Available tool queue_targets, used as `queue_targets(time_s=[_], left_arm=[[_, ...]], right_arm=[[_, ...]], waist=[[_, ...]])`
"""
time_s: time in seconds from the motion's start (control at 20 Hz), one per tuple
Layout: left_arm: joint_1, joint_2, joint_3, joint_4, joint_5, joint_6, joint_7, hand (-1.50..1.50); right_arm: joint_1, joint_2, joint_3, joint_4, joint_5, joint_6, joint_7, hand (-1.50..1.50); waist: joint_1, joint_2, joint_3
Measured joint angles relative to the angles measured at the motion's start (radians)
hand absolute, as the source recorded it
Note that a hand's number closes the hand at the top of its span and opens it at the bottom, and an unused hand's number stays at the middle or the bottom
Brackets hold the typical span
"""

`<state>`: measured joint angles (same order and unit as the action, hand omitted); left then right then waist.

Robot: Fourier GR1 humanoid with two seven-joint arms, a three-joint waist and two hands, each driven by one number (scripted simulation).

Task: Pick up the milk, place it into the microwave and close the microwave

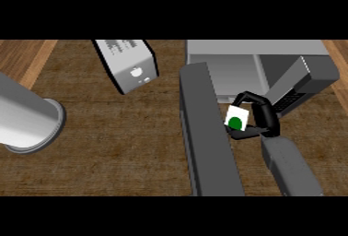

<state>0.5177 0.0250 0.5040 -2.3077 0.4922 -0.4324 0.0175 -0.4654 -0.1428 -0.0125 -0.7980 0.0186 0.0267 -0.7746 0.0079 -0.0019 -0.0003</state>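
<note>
A kitchen, by all signs. Brown wooden counter point(122, 152) with visible grain, seen steeply from above. At far right a grey microwave point(272, 60), open, with its dark door point(207, 133) swung out toward the near side. At left a large metal pot or cylinder point(27, 117), standing upright. At far middle a flat grey appliance point(128, 62) with black edge, kind not clear.

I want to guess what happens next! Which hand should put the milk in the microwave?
The right hand. Its fingers are already curled round the milk, just in front of the open microwave, beside its door. No left hand shows.
</note>
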Motion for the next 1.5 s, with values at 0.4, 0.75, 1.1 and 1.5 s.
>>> queue_targets(time_s=[0.4, 0.75, 1.1, 1.5], left_arm=[[0.008, -0.017, 0.005, 0.006, -0.006, -0.026, -0.012, -1.5], [-0.025, -0.001, 0.013, 0.028, 0.0, -0.031, 0.003, -1.5], [-0.064, 0.01, 0.01, 0.073, -0.01, -0.053, -0.011, -1.5], [-0.103, 0.019, 0.002, 0.11, -0.026, -0.069, -0.029, -1.5]], right_arm=[[-0.202, 0.006, -0.005, 0.088, 0.086, -0.139, 0.121, 1.5], [-0.396, 0.008, -0.025, 0.332, 0.173, -0.275, 0.127, 1.5], [-0.523, 0.002, -0.065, 0.508, 0.206, -0.406, 0.122, 1.5], [-0.585, -0.052, -0.092, 0.59, 0.232, -0.566, 0.09, 1.5]], waist=[[0.012, 0.004, 0.001], [0.031, 0.012, 0.002], [0.062, 0.028, 0.002], [0.093, 0.048, 0.003]])
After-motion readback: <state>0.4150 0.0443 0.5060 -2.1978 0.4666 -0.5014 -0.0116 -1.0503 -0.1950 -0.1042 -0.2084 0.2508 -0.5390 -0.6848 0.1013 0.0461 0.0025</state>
